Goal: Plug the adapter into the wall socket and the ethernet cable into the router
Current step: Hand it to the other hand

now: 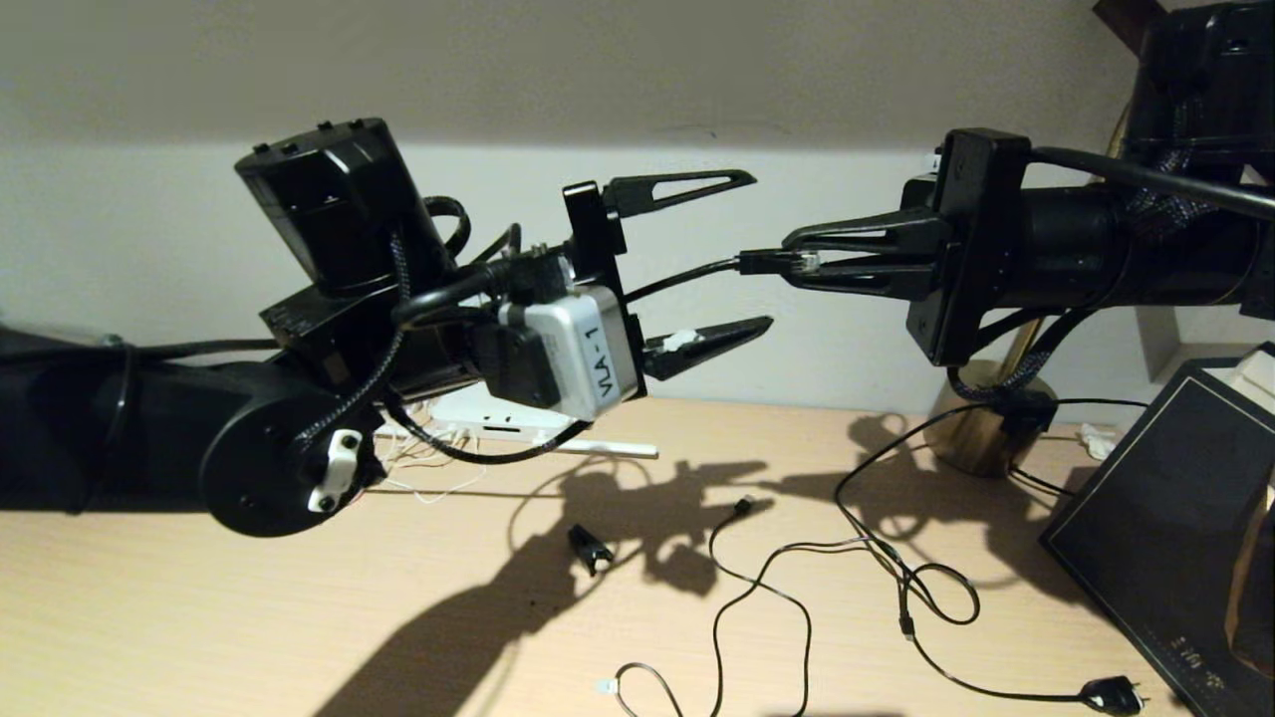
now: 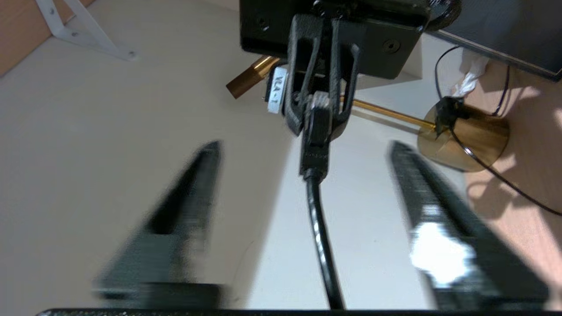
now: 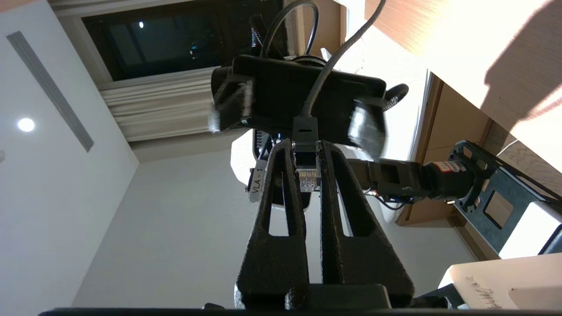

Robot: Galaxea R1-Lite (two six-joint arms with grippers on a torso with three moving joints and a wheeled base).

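Above the tabletop, with the router lying below, the right gripper had its jaws clenched on the clear plug of the ethernet cable, held in mid-air. The left gripper, jaws spread wide, straddled the cord without touching it. The cord looked light and springy, its clip fragile; the stiff plug body seemed the safest hold.

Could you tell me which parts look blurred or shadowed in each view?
Head view: sharp arm shadows fall across the table. Left wrist view: the open left gripper fingers smear with blur, glare on one. Right wrist view: the right gripper is crisp on the ethernet cable; the left gripper's fingers blur.
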